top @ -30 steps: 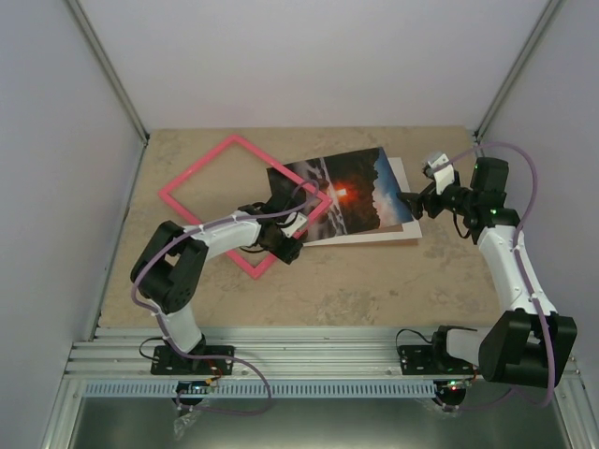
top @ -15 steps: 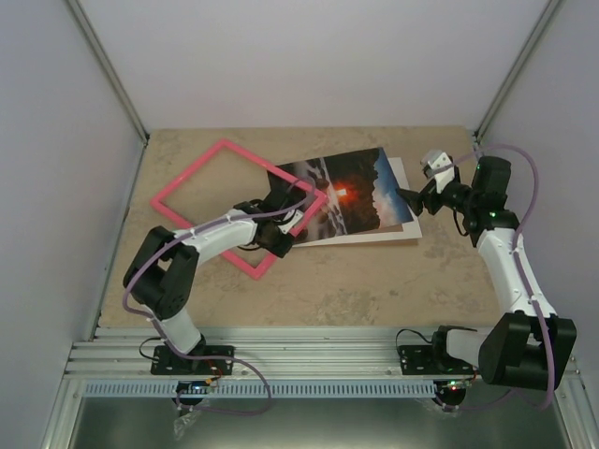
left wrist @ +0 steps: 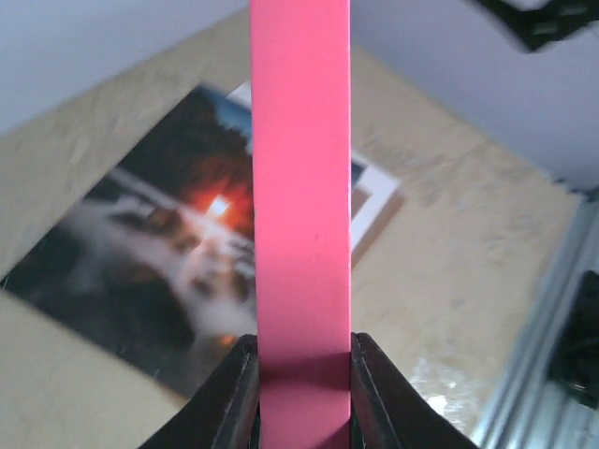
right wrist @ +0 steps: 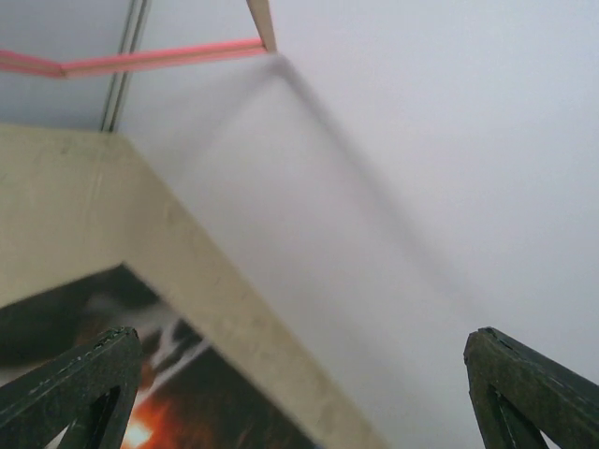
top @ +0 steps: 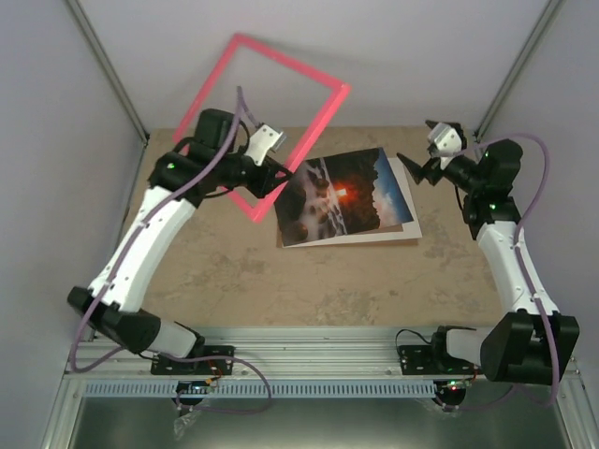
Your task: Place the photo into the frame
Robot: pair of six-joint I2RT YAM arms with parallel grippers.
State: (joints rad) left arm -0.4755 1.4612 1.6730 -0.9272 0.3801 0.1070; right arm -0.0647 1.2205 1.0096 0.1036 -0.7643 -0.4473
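My left gripper is shut on the lower right edge of the pink frame and holds it tilted high in the air above the table's back left. In the left wrist view the frame's edge is clamped between my fingers. The photo lies face up on the table at centre right, and also shows under the frame in the left wrist view. My right gripper hovers open and empty just off the photo's right corner. Its fingers are spread wide in the air.
A brown cardboard sheet with a white face lies under the photo and sticks out at its right and front. White walls close in the back and sides. The metal rail runs along the near edge.
My left arm has lifted the frame off the table, up and towards the back. It still overlaps the photo's back left corner in the top view. My right gripper has risen slightly.
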